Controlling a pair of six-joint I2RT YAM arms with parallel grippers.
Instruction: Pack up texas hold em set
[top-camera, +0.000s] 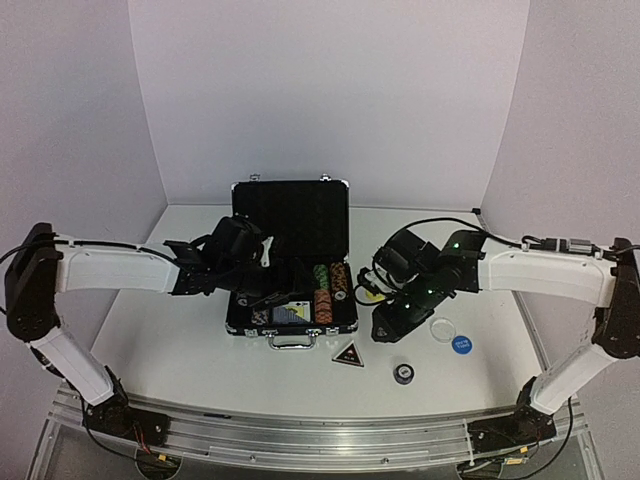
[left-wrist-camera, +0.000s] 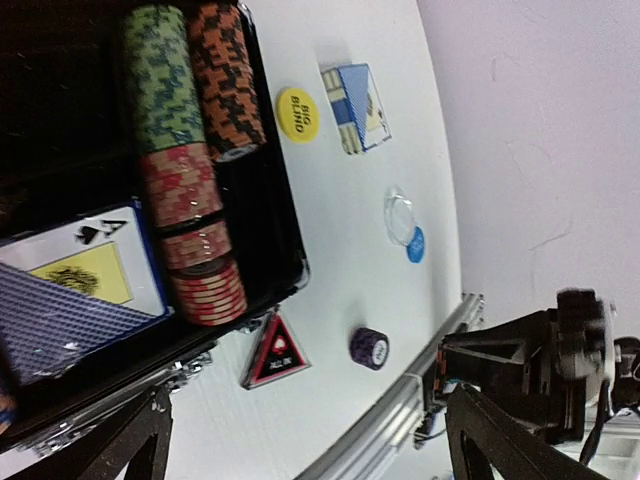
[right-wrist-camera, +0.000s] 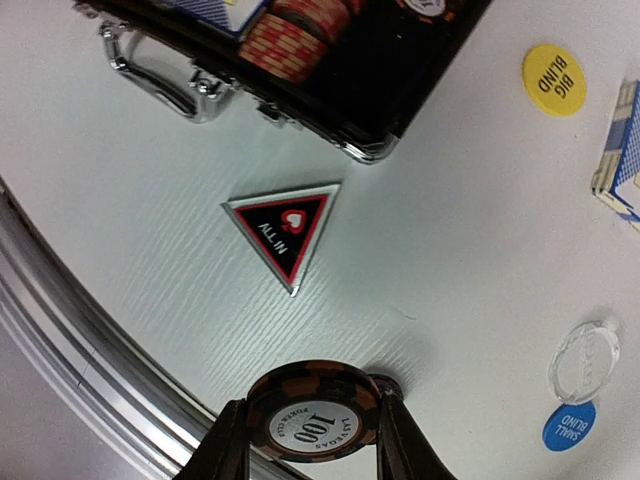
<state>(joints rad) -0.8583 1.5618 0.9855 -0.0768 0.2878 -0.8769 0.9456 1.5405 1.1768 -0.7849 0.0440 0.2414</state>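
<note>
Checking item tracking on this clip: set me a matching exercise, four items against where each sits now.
Items: 1 triangle marker; 2 chip marked 100; 3 green chips; 4 blue disc.
Places: A in the briefcase; B between the right fingers; C on the table beside the clear disc; D on the table by the briefcase handle.
Pairs: 1-D, 2-B, 3-A, 4-C.
</note>
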